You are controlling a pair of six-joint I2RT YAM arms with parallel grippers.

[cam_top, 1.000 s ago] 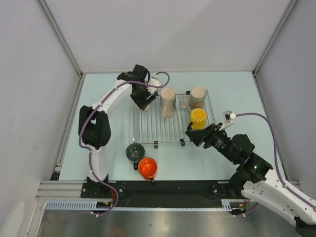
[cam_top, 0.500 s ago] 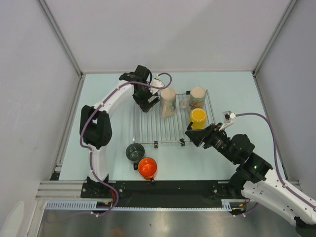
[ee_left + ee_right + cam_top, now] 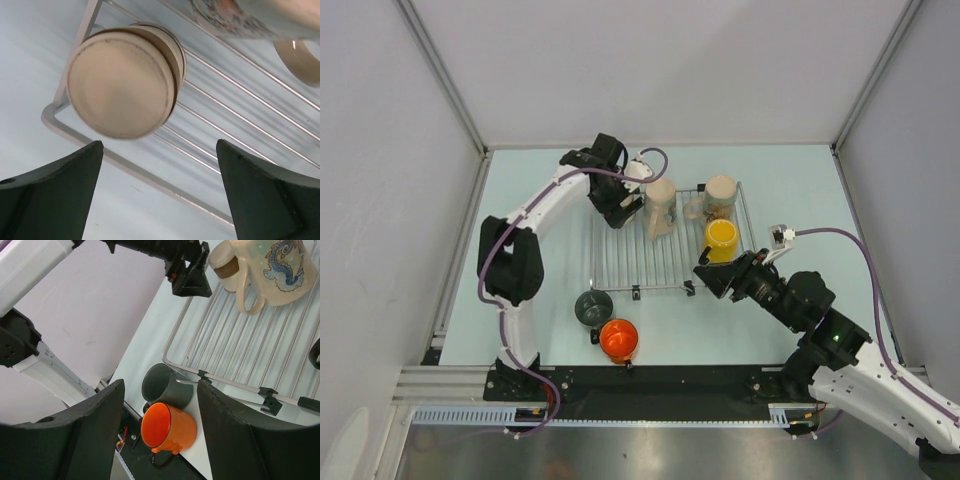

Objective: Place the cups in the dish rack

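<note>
The dish rack (image 3: 670,262) lies mid-table. A cream cup (image 3: 120,82) rests at its far-left corner, base toward the left wrist camera. My left gripper (image 3: 620,207) hangs just off that cup, open and empty (image 3: 160,200). Beside it a dragon-printed cream mug (image 3: 660,207) lies on the bars, and a beige mug (image 3: 721,194) and a yellow mug (image 3: 721,238) stand at the right end. A dark grey mug (image 3: 593,306) and an orange mug (image 3: 618,340) sit on the table in front of the rack. My right gripper (image 3: 706,277) hovers open over the rack's front-right corner, looking toward those two (image 3: 167,427).
Grey walls (image 3: 390,200) enclose the pale blue table on three sides. The black base rail (image 3: 650,385) runs just in front of the orange mug. Small black clips (image 3: 267,400) stick up along the rack's front edge.
My left gripper has opened and let go of the cream cup at the rack's far-left corner, then drawn back slightly. The right arm has not moved.
</note>
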